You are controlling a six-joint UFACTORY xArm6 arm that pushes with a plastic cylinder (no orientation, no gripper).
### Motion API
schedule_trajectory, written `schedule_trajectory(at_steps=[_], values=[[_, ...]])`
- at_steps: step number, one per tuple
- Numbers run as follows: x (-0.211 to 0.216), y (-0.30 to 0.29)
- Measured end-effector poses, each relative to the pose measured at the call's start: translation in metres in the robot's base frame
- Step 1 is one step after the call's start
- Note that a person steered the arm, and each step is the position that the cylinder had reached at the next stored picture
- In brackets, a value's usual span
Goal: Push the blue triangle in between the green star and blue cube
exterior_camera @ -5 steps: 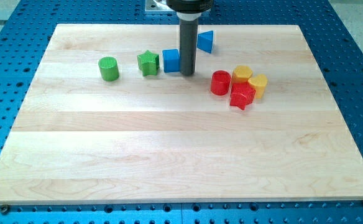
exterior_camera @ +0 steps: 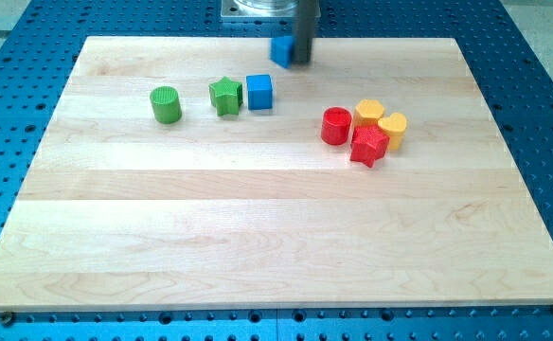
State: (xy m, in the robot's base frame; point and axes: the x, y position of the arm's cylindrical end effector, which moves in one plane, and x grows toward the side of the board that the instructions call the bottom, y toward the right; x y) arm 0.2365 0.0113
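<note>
The blue triangle point(exterior_camera: 280, 49) lies near the board's top edge, above and right of the blue cube point(exterior_camera: 258, 92). The green star point(exterior_camera: 225, 96) sits just left of the cube, with a narrow gap between them. My tip point(exterior_camera: 302, 62) is against the triangle's right side and hides part of it. The tip is well above the cube and the star.
A green cylinder point(exterior_camera: 166, 104) stands left of the star. At the right, a red cylinder point(exterior_camera: 335, 125), a red star-like block point(exterior_camera: 368, 146) and two yellow blocks point(exterior_camera: 369, 113) point(exterior_camera: 393, 130) cluster together. The wooden board point(exterior_camera: 258, 237) lies on a blue perforated table.
My tip has moved from beside the blue cube's right side up to the top edge. The blue triangle has shifted left and slightly up. The cube and star have not moved.
</note>
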Motion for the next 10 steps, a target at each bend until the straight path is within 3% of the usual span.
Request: schedule_trajectory(at_steps=[2, 3, 4, 5, 6, 7, 9, 10], values=[[-0.032, -0.048], [-0.018, -0.085], [0.019, -0.072], [-0.016, -0.083], [-0.015, -0.139], [0.023, -0.112], [0.007, -0.235], [0.02, -0.277]])
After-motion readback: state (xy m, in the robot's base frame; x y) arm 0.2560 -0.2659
